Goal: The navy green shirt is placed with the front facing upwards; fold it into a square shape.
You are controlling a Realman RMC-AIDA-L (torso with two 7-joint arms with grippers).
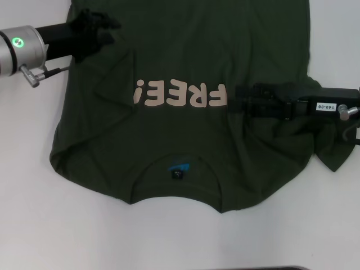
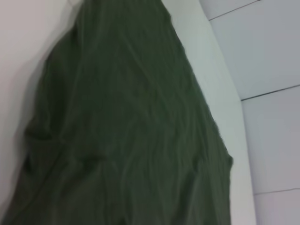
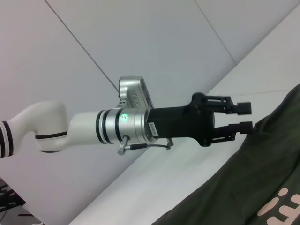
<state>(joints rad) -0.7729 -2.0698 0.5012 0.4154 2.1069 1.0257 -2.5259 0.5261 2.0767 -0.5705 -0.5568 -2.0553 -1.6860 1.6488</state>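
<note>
The shirt (image 1: 185, 112) lies flat on the white table (image 1: 45, 225), front up, with the lettering (image 1: 180, 94) showing and the collar toward the robot. Only the left sleeve is folded in over the front, so I judge almost all the folding is left. The left gripper (image 1: 104, 28) hangs above the shirt's side edge, its fingers (image 3: 239, 108) only slightly apart with nothing between them. The right gripper (image 1: 239, 104) is over the chest, just beside the lettering; whether its fingers are spread I cannot tell.
</note>
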